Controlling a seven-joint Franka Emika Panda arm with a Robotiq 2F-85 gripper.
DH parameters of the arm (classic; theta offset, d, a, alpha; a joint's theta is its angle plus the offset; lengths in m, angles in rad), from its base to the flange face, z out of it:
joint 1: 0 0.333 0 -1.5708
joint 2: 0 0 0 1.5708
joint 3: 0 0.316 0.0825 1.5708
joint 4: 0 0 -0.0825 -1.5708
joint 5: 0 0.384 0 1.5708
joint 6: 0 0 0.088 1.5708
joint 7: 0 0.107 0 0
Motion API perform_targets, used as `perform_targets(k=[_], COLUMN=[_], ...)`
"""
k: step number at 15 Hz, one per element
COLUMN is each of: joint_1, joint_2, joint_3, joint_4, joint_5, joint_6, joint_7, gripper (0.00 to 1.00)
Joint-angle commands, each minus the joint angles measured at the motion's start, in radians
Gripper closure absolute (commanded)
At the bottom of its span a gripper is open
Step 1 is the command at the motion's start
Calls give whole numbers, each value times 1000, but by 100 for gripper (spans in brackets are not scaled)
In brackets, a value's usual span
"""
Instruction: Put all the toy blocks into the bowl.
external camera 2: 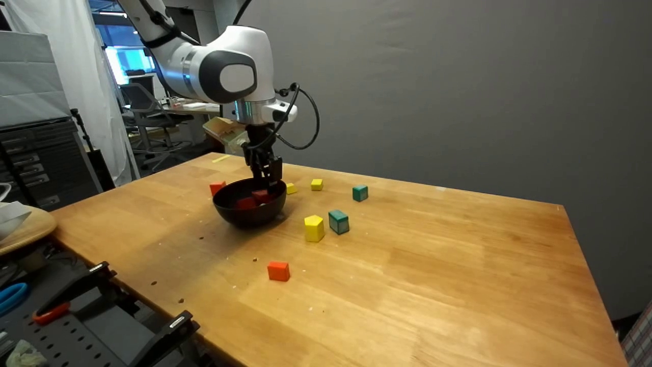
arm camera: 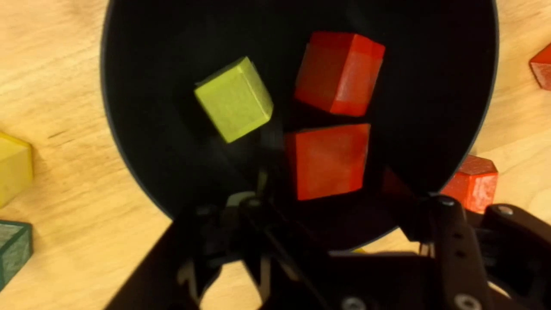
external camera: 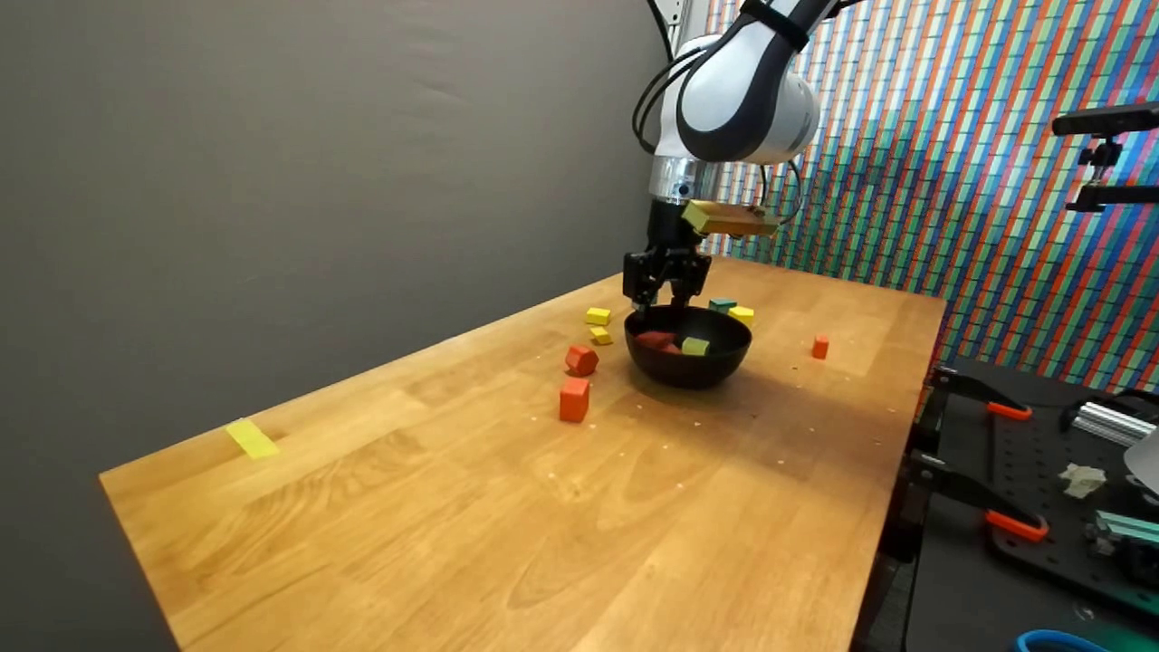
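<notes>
The black bowl (external camera: 688, 367) holds a yellow block (arm camera: 234, 101) and two red blocks, the red blocks (arm camera: 331, 161) lying below my open fingers. My gripper (external camera 2: 270, 186) points down at the bowl's rim in both exterior views, jaws apart; its fingertips are dark and blurred in the wrist view. On the table beside the bowl are a faceted red block (external camera: 581, 359), an orange-red block (external camera: 574, 400), yellow blocks (external camera: 598, 316) and green blocks (external camera 2: 338, 221). A lone red block (external camera 2: 278, 271) sits farther off, and a larger yellow block (external camera 2: 314, 229) touches or nearly touches a green one.
A flat yellow strip (external camera: 252, 438) lies on the wooden table (external camera: 507, 543) near a far corner. A grey wall (external camera 2: 458, 102) runs along one long side. Black clamps (external camera: 978, 498) with orange pads stand beyond the opposite edge, over a dark side surface.
</notes>
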Motion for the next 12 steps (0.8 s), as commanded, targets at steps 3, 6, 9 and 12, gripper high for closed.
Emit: perform_targets(k=[3,6,9,12], joint_1=[36,42,89,109], joint_2=[-204,-329,-343,-343], joint_3=[23,99,140,129], joint_4=[-115,-160,-105,-113], joint_5=[-27,22,22,1], joint_6=[-69,-90,-168,-154], joint_7=[-51,-176,-255,-200], gripper=[0,0,1,0])
